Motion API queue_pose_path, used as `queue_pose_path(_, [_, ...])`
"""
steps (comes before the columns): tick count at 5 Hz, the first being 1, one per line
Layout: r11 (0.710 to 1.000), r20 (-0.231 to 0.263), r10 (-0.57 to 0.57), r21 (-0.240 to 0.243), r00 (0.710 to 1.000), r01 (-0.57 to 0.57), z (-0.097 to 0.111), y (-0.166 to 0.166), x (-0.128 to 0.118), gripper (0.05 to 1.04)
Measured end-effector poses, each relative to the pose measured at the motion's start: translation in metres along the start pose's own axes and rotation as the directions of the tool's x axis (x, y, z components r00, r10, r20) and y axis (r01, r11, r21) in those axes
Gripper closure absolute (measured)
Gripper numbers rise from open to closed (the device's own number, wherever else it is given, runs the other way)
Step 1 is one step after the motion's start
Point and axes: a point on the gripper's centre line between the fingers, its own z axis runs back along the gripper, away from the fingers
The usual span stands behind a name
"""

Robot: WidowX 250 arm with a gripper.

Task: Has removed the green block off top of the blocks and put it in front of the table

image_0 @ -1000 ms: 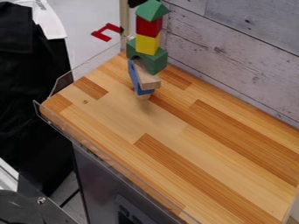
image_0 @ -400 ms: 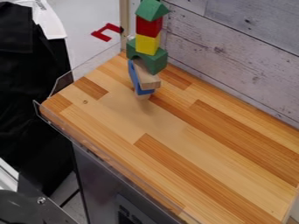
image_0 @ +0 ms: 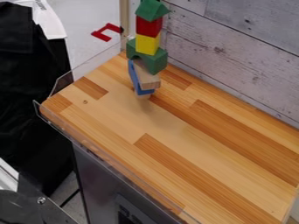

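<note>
We saw the green roof-shaped block [image_0: 152, 10] topping the stack near the table's [image_0: 163, 151] far corner, resting on a red block [image_0: 148, 27]. Beneath that we saw a yellow block [image_0: 147, 44], a green arch [image_0: 156, 62], then a tilted plain wooden block [image_0: 146, 78] and a blue piece [image_0: 134, 78]. A plank wall [image_0: 234, 52] ran along the table's back edge. We could not tell whether the claw was open or closed.
</note>
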Motion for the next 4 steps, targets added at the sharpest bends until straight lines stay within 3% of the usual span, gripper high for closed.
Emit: queue_pose_path(4, [0.999, -0.032, 0.015, -0.044, 0.999, -0.016, -0.02, 0.001, 0.001, 0.085])
